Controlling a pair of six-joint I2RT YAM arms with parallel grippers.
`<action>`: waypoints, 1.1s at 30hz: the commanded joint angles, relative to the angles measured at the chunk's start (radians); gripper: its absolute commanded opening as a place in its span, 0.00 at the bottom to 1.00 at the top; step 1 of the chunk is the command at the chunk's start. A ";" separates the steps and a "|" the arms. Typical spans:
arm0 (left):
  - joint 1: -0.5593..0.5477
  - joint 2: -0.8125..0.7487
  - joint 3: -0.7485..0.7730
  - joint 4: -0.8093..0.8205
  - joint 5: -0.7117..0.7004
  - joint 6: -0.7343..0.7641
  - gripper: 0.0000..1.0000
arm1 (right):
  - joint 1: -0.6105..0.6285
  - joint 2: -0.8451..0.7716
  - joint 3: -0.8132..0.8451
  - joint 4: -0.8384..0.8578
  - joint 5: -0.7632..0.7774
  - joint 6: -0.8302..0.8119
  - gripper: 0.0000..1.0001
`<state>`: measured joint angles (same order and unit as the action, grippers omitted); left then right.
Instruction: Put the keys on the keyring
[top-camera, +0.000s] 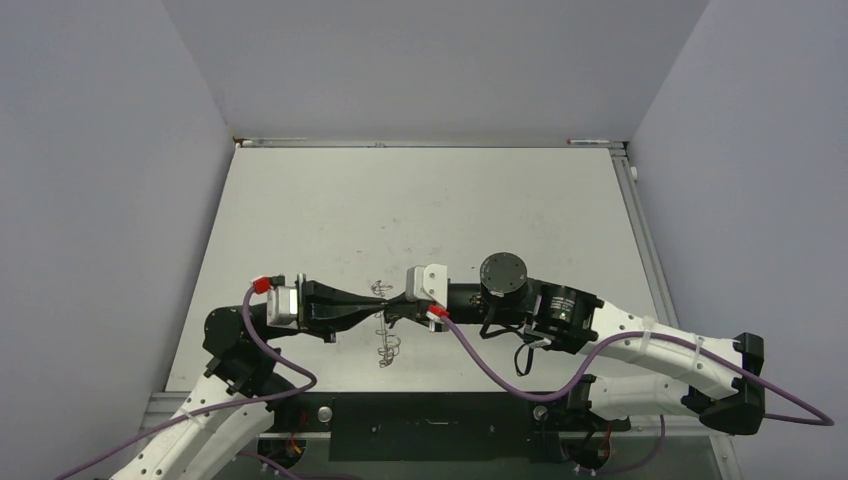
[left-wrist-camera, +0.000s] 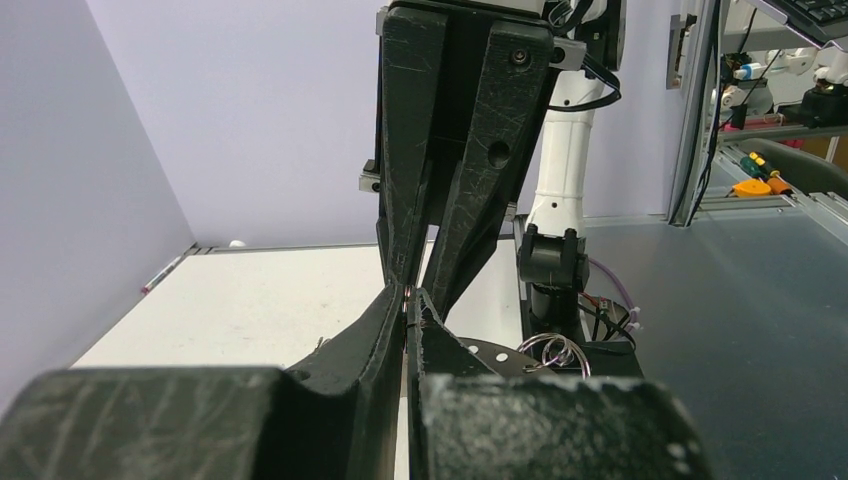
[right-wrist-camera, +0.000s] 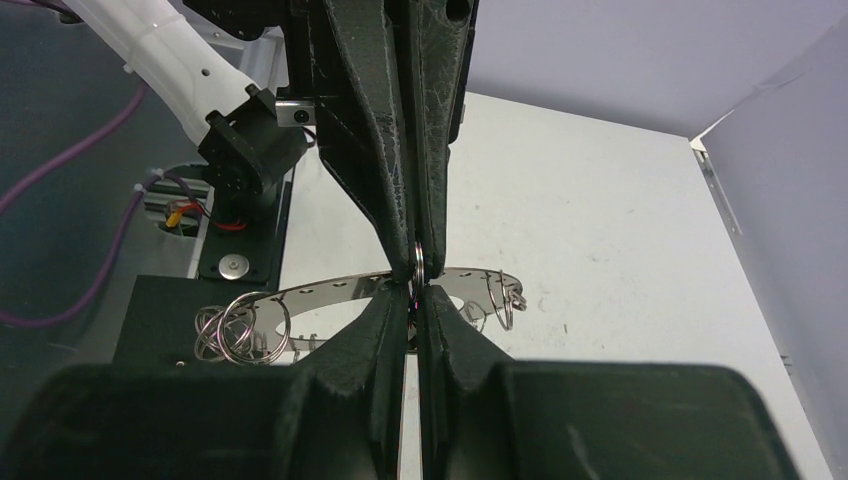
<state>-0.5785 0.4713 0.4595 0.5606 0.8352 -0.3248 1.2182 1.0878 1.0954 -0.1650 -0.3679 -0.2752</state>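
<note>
Left tool and right tool pinch the keyring mid-frame.
Both are pressed together, tip to tip on its rim, above the worktop; keys cannot be told from the wire loops; the right arm's motor label is too small to read.

right pincer pinching keyring, left pincer opposite
</note>
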 joint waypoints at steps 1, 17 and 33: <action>0.005 -0.016 0.019 -0.029 -0.016 0.045 0.00 | 0.001 0.004 0.019 0.043 -0.004 -0.004 0.05; 0.011 -0.065 0.083 -0.352 -0.181 0.287 0.66 | -0.003 0.254 0.378 -0.666 0.359 0.103 0.05; 0.010 -0.026 0.106 -0.515 -0.189 0.427 0.57 | 0.006 0.350 0.446 -0.878 0.515 0.131 0.05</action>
<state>-0.5739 0.4168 0.5232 0.0631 0.6014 0.0795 1.2182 1.4883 1.5234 -1.0615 0.1204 -0.1406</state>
